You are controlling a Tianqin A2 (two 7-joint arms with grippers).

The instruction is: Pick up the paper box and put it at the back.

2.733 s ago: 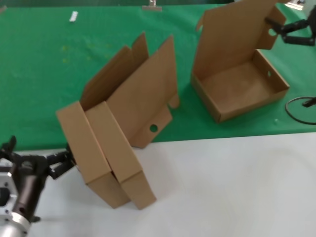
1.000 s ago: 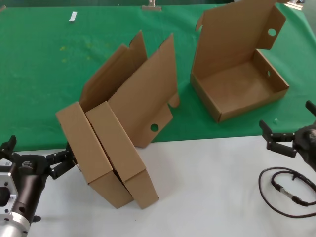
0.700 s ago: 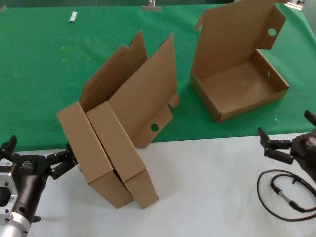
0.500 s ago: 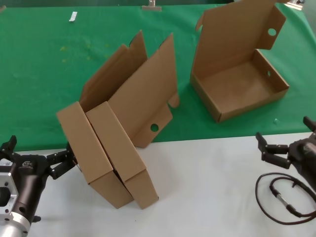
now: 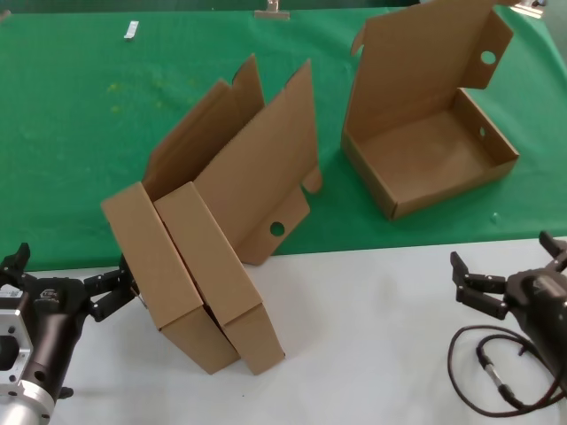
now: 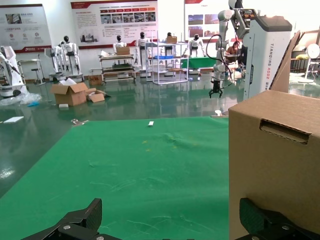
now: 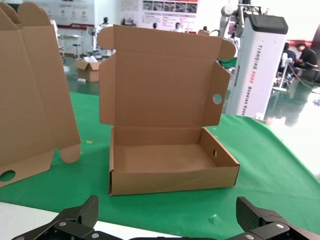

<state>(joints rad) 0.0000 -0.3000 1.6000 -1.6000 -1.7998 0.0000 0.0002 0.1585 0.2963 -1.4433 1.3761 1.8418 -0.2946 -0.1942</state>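
Paper box (image 5: 425,142) on green back (image 5: 80,133) of desk, lid up, free. Right hand (image 5: 509,270) over white desk (image 5: 354,345), fingers apart, empty. Left hand (image 5: 66,274) apart, beside tilted boxes (image 5: 199,283). Bkgd cabinet (image 7: 255,65) reads "TIANQING ADD2".

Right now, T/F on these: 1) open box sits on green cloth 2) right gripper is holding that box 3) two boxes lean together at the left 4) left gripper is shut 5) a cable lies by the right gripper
1) The open paper box sits on the green cloth. True.
2) The right gripper holds that box. False: it is open, over the white tabletop, clear of the box.
3) Two boxes lean together at the left. True.
4) The left gripper is shut. False: open, beside the leaning boxes.
5) A cable lies by the right gripper. True.
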